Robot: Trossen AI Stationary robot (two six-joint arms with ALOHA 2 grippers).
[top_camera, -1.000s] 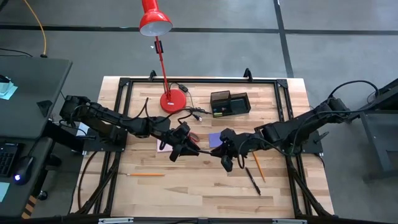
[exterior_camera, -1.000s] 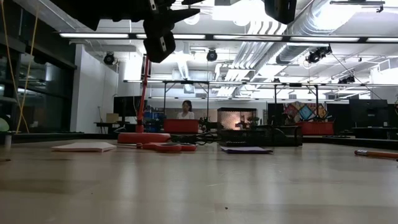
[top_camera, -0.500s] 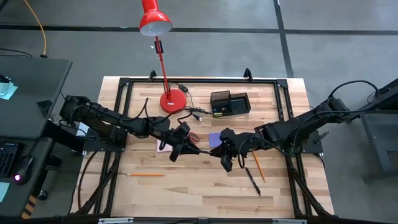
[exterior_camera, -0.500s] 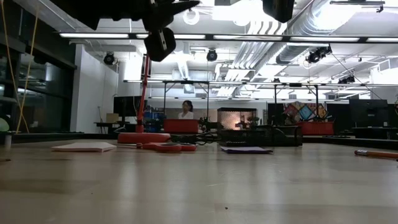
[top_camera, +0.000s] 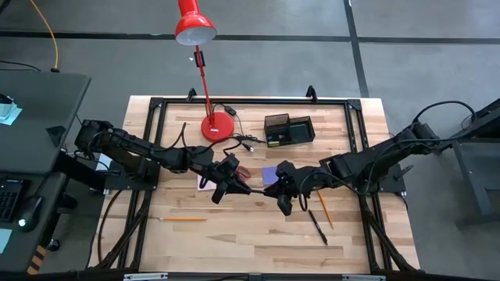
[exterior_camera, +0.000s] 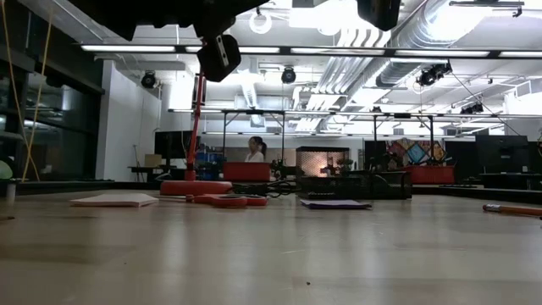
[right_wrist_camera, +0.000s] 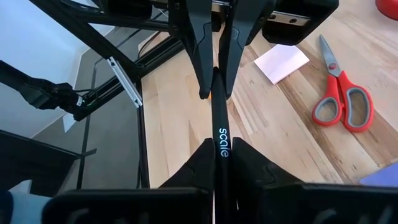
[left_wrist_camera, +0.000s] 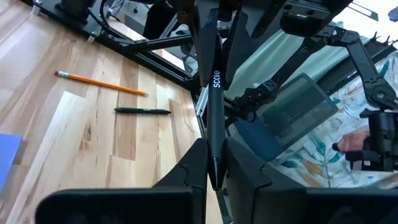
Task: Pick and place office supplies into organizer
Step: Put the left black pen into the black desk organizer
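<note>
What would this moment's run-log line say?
stage: mid-air pen handover | left gripper: shut on black pen | right gripper: shut on black pen | organizer: behind them

Both arms reach inward and meet at frame centre, raised off the table. The left gripper (top_camera: 231, 184) and right gripper (top_camera: 275, 193) face each other, fingers pinched nearly together.

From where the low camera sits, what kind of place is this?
Probably a large open workshop or lab: exposed silver ceiling ducts and long strip lights overhead, a light wooden table in a black metal frame, and a person at distant desks.
</note>
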